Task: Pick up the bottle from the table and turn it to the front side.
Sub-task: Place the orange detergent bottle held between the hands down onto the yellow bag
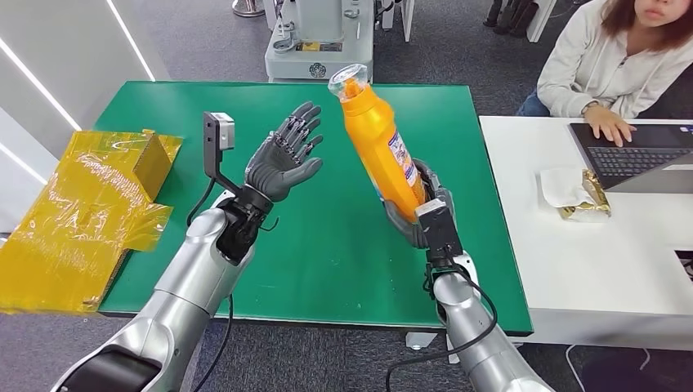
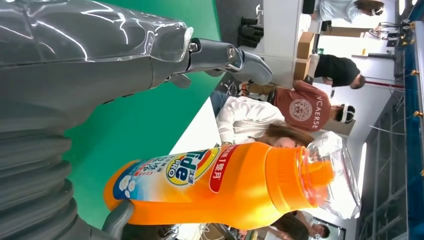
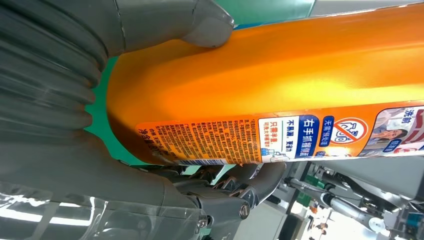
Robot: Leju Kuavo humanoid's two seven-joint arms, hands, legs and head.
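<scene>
An orange detergent bottle [image 1: 377, 139] with a clear cap is lifted above the green table [image 1: 163, 122], tilted with its cap up and away from me. My right hand [image 1: 425, 211] grips its lower end; in the right wrist view the thumb [image 3: 200, 22] presses the bottle [image 3: 280, 75] and its printed back label shows. My left hand [image 1: 284, 155] is raised to the left of the bottle with its fingers spread, palm toward it, holding nothing. In the left wrist view the bottle [image 2: 225, 185] shows its front brand label beyond my left hand's fingers [image 2: 220, 55].
A yellow wrapped box [image 1: 98, 204] lies at the table's left edge. A white desk [image 1: 572, 269] adjoins on the right, with a laptop [image 1: 637, 155] and a person [image 1: 613, 57] typing at it. A grey machine base [image 1: 319, 41] stands behind the table.
</scene>
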